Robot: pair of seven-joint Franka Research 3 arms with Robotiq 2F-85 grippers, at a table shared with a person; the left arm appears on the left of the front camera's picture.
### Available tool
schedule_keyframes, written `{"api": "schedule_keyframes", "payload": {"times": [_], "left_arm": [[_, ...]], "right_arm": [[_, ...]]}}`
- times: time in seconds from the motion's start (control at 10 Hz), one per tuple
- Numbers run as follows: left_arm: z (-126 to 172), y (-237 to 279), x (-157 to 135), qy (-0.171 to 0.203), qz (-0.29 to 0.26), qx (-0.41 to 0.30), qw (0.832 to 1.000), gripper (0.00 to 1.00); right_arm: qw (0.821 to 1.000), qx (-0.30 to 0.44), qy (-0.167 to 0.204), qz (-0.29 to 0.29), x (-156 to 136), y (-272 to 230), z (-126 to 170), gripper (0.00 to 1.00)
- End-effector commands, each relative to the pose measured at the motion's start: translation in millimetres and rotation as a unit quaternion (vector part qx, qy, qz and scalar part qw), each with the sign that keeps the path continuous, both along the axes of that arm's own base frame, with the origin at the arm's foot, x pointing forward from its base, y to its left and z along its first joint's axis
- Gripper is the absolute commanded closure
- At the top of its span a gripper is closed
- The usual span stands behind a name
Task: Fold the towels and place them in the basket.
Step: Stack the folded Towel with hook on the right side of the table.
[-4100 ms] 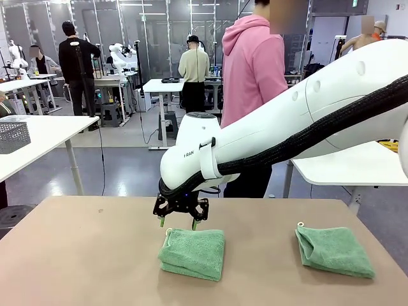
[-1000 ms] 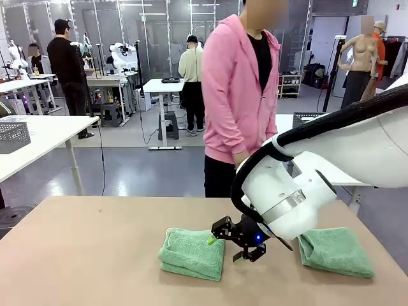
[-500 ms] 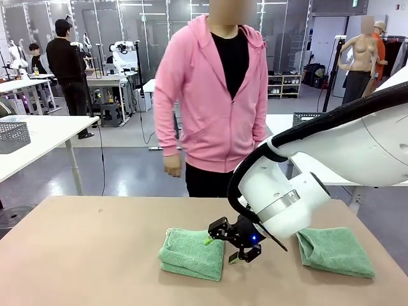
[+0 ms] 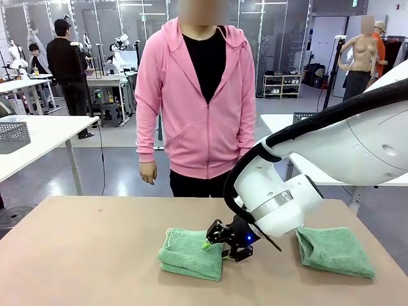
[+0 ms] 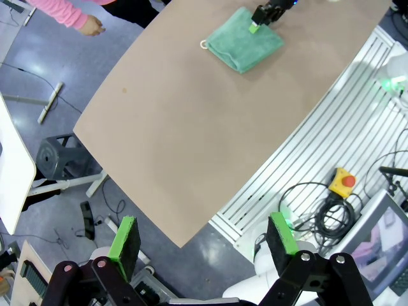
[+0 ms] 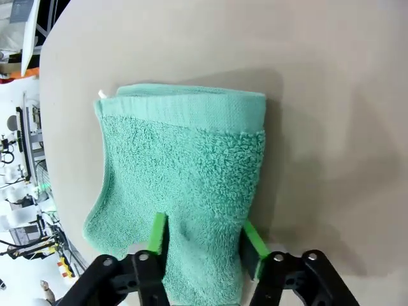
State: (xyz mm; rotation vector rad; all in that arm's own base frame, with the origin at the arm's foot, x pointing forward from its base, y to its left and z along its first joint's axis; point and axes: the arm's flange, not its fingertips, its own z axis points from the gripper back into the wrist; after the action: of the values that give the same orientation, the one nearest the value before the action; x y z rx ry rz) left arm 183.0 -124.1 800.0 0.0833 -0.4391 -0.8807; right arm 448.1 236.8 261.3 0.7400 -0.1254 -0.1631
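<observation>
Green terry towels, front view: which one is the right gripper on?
The folded green terry towel at table centre; the right gripper straddles its edge. The other green towel lies untouched toward the table's right end.

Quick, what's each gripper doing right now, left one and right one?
Left gripper: open, holding nothing, high above the table.
Right gripper: jaws straddling the edge of the folded green towel; a firm grip cannot be told.

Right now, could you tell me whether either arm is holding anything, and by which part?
The right gripper has its jaws around the right edge of the folded green towel lying on the table, closing on it. The left gripper is open and holds nothing.
</observation>
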Motion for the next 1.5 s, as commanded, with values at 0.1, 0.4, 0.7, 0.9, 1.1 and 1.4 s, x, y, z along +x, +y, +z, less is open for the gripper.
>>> {"api": "schedule_keyframes", "payload": {"times": [0.1, 0.4, 0.7, 0.9, 1.1, 1.4], "left_arm": [[-2, 1, -1, -0.006, 0.001, 0.000, 1.000, 0.00], [-2, 1, -1, -0.006, 0.001, 0.000, 1.000, 0.00], [-2, 1, -1, -0.006, 0.001, 0.000, 1.000, 0.00], [-2, 1, -1, -0.006, 0.001, 0.000, 1.000, 0.00], [-2, 1, -1, -0.006, 0.001, 0.000, 1.000, 0.00], [-2, 1, -1, -0.006, 0.001, 0.000, 1.000, 0.00]], "right_arm": [[1.000, 0.001, -0.013, 0.004, -1, 9, -6, 0.97], [1.000, -0.006, -0.016, 0.003, -5, 13, 0, 1.00], [1.000, -0.016, -0.018, -0.004, -12, 21, 18, 1.00], [1.000, -0.008, -0.010, 0.006, -5, 11, 4, 1.00], [1.000, -0.008, -0.010, 0.006, -5, 11, 4, 1.00], [0.998, -0.037, -0.042, 0.025, -11, 6, 35, 0.93]]}}
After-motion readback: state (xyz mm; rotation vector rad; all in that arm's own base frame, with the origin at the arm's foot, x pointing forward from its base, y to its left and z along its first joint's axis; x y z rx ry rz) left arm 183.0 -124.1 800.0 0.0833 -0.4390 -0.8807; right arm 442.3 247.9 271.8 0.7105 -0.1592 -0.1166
